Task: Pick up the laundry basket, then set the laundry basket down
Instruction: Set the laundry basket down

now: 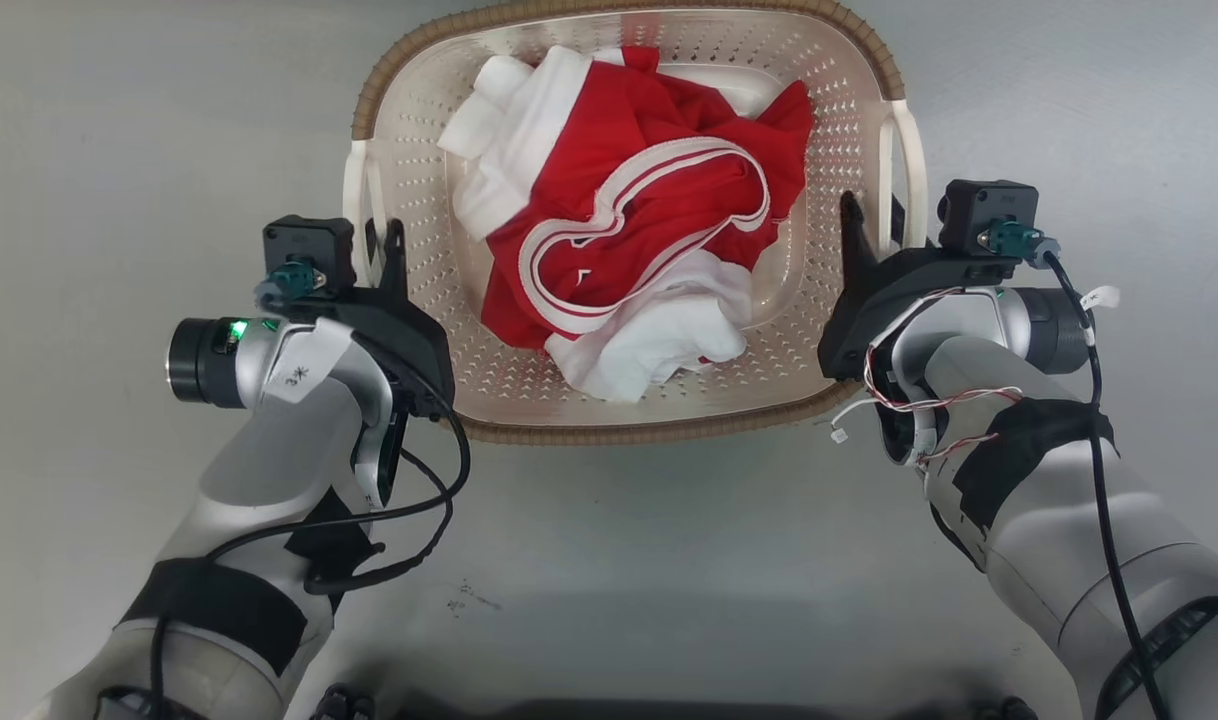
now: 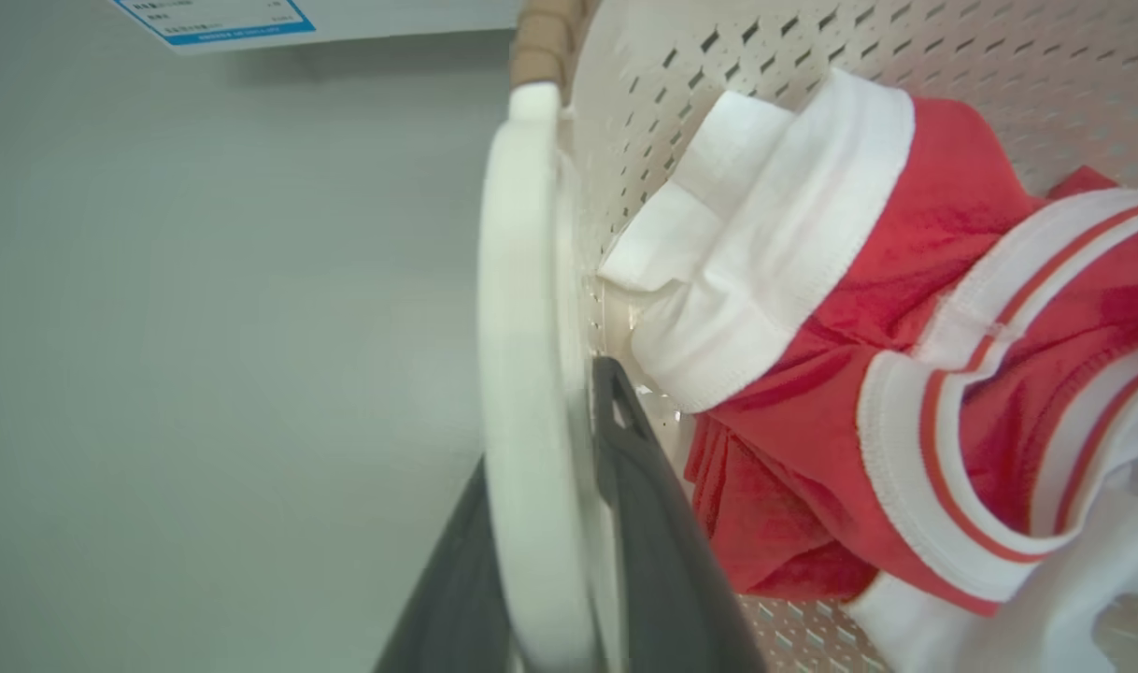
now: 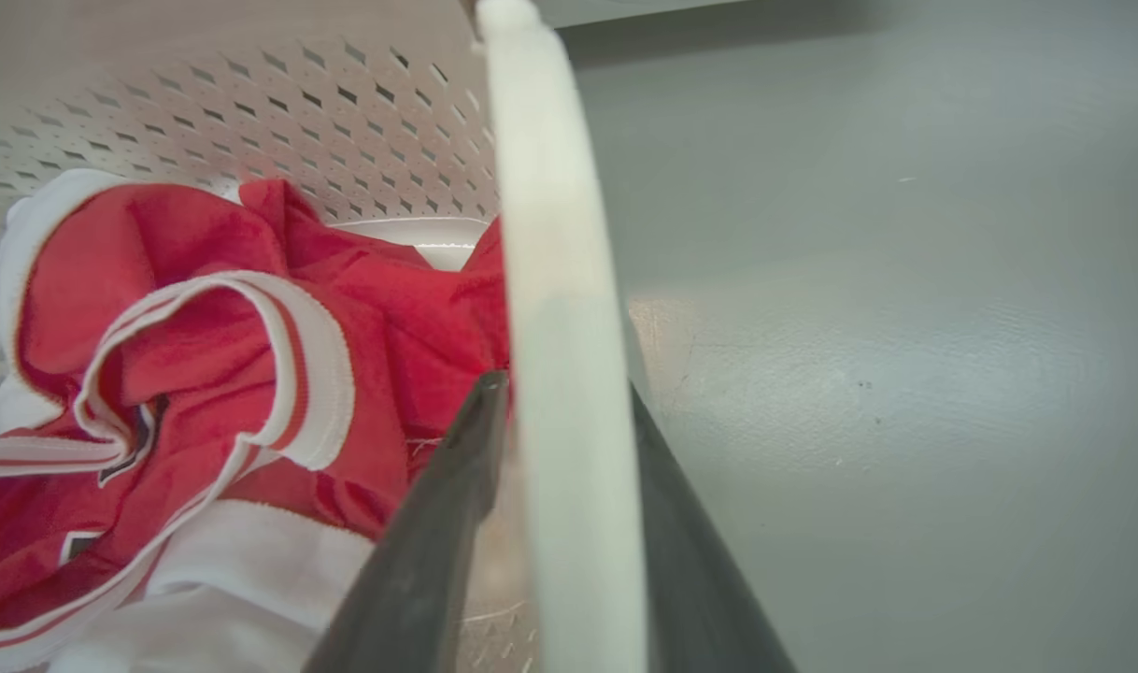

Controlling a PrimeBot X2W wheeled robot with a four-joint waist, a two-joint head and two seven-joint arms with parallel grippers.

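The cream perforated laundry basket (image 1: 829, 120) with brown woven-look ends sits ahead of me on the grey floor, with red and white clothes (image 1: 629, 250) piled inside. My left gripper (image 1: 381, 245) is shut on the basket's white left handle (image 1: 354, 195). In the left wrist view, that handle (image 2: 522, 327) runs between the two dark fingers (image 2: 644, 505). My right gripper (image 1: 874, 235) is shut on the white right handle (image 1: 911, 150), which passes between its fingers (image 3: 438, 523) in the right wrist view, where the handle (image 3: 550, 280) stands upright.
Grey floor (image 1: 119, 150) spreads on all sides of the basket. A white label with blue print (image 2: 223, 19) is on a white object beyond the left handle. Dark cables (image 1: 439, 500) loop off my left forearm.
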